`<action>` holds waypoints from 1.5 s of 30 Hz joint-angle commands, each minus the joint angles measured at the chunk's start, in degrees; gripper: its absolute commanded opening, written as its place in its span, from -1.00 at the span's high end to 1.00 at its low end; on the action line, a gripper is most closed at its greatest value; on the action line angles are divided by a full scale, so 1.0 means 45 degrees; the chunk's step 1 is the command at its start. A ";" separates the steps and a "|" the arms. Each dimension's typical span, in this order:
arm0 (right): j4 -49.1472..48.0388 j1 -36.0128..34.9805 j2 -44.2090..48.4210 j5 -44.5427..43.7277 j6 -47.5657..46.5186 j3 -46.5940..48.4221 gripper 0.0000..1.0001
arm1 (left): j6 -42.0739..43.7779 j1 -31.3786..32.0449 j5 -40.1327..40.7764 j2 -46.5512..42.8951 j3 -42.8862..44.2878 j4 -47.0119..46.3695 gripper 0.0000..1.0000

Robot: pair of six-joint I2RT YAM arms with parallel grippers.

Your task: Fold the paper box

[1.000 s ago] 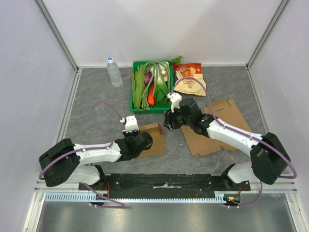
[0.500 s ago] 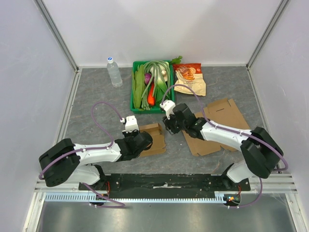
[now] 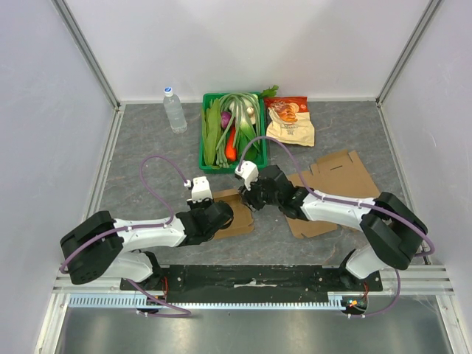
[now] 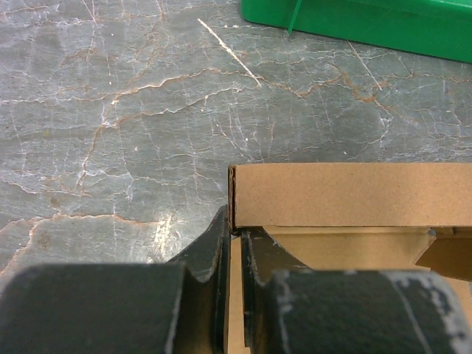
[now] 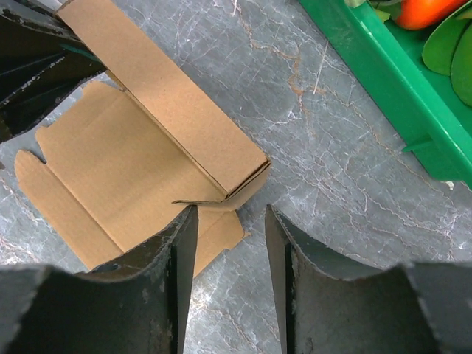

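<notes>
The paper box (image 3: 237, 215) is a small brown cardboard carton, partly folded, lying open on the grey table between the two arms. My left gripper (image 3: 218, 214) is shut on the box's left side wall; in the left wrist view the thin cardboard (image 4: 234, 295) sits pinched between the fingers, with the upright wall (image 4: 354, 193) just ahead. My right gripper (image 3: 251, 200) stands open at the box's right end. In the right wrist view the box (image 5: 169, 118) lies ahead and left. Its corner flap (image 5: 221, 198) sits at my right gripper (image 5: 230, 214), touching the left fingertip.
A green tray (image 3: 208, 161) of vegetables stands behind the box, its wall close in both wrist views (image 4: 369, 22) (image 5: 383, 96). A flat cardboard sheet (image 3: 335, 184) lies under the right arm. A water bottle (image 3: 175, 109) and a snack bag (image 3: 290, 122) sit at the back.
My right arm has swung left from the flat sheet to the box's right end, and its jaws have narrowed. The left arm and the box have not moved.
</notes>
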State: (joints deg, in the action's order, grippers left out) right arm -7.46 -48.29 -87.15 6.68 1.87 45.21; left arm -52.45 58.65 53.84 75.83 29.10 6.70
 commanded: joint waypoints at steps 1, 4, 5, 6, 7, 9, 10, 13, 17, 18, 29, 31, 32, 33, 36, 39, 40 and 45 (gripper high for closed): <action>-0.2050 -0.0147 0.0109 0.0041 0.0034 -0.0534 -0.02 | 0.0170 0.0111 0.0456 0.0179 0.0388 -0.0219 0.96; -0.2929 -0.0303 0.0246 -0.0837 0.0073 -0.1042 -0.07 | 0.0151 0.0130 0.0476 0.0199 0.0408 -0.0219 0.96; -0.3221 -0.0342 0.0266 -0.1091 0.0112 -0.1333 -0.06 | 0.0151 0.0149 0.0495 0.0180 0.0408 -0.0200 0.96; -0.3727 -0.0381 0.0305 -0.1267 0.0112 -0.1452 -0.02 | 0.0151 0.0150 0.0515 0.0180 0.0408 -0.0219 0.96; -0.4061 -0.0498 0.0363 -0.1849 0.0189 -0.1608 -0.01 | 0.0151 0.0169 0.0515 0.0180 0.0408 -0.0200 0.96; -0.5015 -0.0616 0.0403 -0.2147 0.0229 -0.2038 0.04 | 0.0151 0.0169 0.0535 0.0218 0.0447 -0.0200 0.96; -0.5253 -0.0732 0.0325 -0.2554 0.0268 -0.2097 0.07 | 0.0170 0.0188 0.0535 0.0219 0.0466 -0.0161 0.96; -0.6230 -0.1083 0.0092 -0.3083 0.0210 -0.2351 0.11 | 0.0151 0.0228 0.0613 0.0374 0.0603 -0.0083 0.96; -0.7011 -0.1339 -0.0183 -0.4100 -0.0043 -0.2488 0.07 | 0.0092 0.0267 0.0652 0.0531 0.0759 0.0112 0.96; -0.7303 -0.1358 -0.0202 -0.4101 -0.0064 -0.2527 0.06 | 0.0092 0.0286 0.0671 0.0512 0.0740 0.0113 0.96; -0.6027 -0.1319 -0.0594 -0.3205 0.0052 -0.1963 -0.13 | 0.0073 0.0325 0.0691 0.0609 0.0837 0.0191 0.96; -0.5083 -0.1319 -0.0068 -0.2754 0.0637 -0.1727 -0.19 | 0.0034 0.0325 0.0691 0.0551 0.0799 0.0191 0.96; -0.4828 -0.1319 0.0205 -0.2792 0.0852 -0.1862 -0.27 | 0.0034 0.0325 0.0691 0.0551 0.0779 0.0210 0.96; -0.4555 -0.1338 0.0865 -0.2908 0.1125 -0.1979 -0.31 | 0.0034 0.0325 0.0691 0.0570 0.0779 0.0191 0.96; -0.2993 -0.1319 0.2290 -0.2989 0.1791 -0.2234 -0.39 | 0.0034 0.0325 0.0691 0.0609 0.0857 0.0269 0.96; -0.1861 -0.1319 0.3988 -0.3121 0.2434 -0.2819 -0.49 | 0.0034 0.0325 0.0691 0.0609 0.0896 0.0328 0.96; -0.1451 -0.1242 0.4325 -0.3472 0.2610 -0.2878 -0.51 | 0.0034 0.0325 0.0691 0.0609 0.0896 0.0328 0.96; 0.0506 0.0551 0.4391 -0.4590 0.2478 -0.2567 -0.43 | 0.0014 0.0325 0.0691 0.0590 0.0896 0.0367 0.96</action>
State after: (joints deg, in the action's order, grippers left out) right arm -13.91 -51.42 -65.54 -10.15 12.16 33.15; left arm -52.45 59.72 54.08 78.24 31.48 7.70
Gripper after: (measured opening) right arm 0.751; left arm 0.108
